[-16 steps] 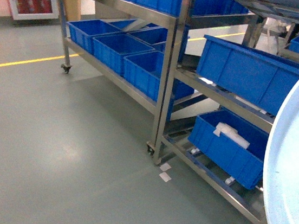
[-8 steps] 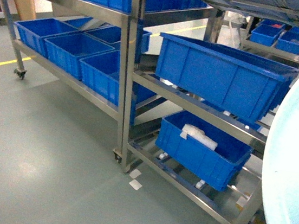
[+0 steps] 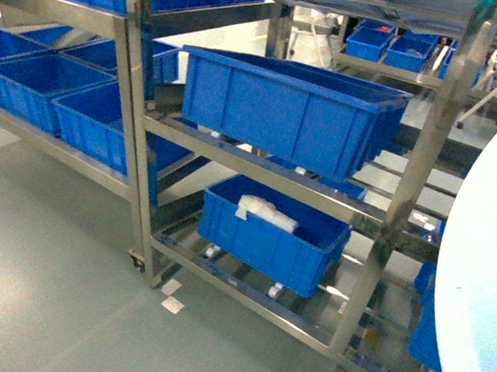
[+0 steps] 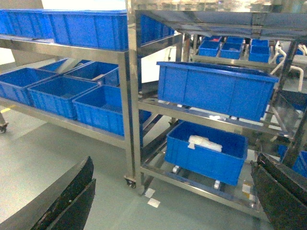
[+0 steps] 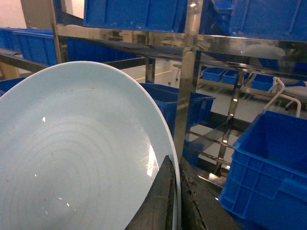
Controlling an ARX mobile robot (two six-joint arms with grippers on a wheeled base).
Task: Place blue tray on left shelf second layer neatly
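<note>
At the right wrist, between the closed fingers of the right gripper (image 5: 175, 201): rim of the blue tray (image 5: 72, 163), pinched from both faces. Holds it tilted up on edge, hollow side toward the wrist camera, clear of any rack. Fills the right edge of the head view as a pale curve (image 3: 489, 297), in front of the steel frames and not touching them.

On the other arm, left gripper (image 4: 172, 165) spread wide with nothing between the fingers; looks straight at the racks from some way off.

Further out, left shelf (image 3: 251, 161), taken to be the roller-rail bay ahead. Carries a dark-blue crate (image 3: 290, 109) across nearly the whole width of its second layer and a second crate (image 3: 270, 234) holding white bags on the bottom rails. Leaves little bare rail toward the right upright of that second layer, judged the likeliest landing spot.

Progress, as a judgement: pickup done, carry under way, placement not yet begun. Left to do: close in on the bay, level the tray, slide it onto the second-layer rails square to the front edge, release.
</note>
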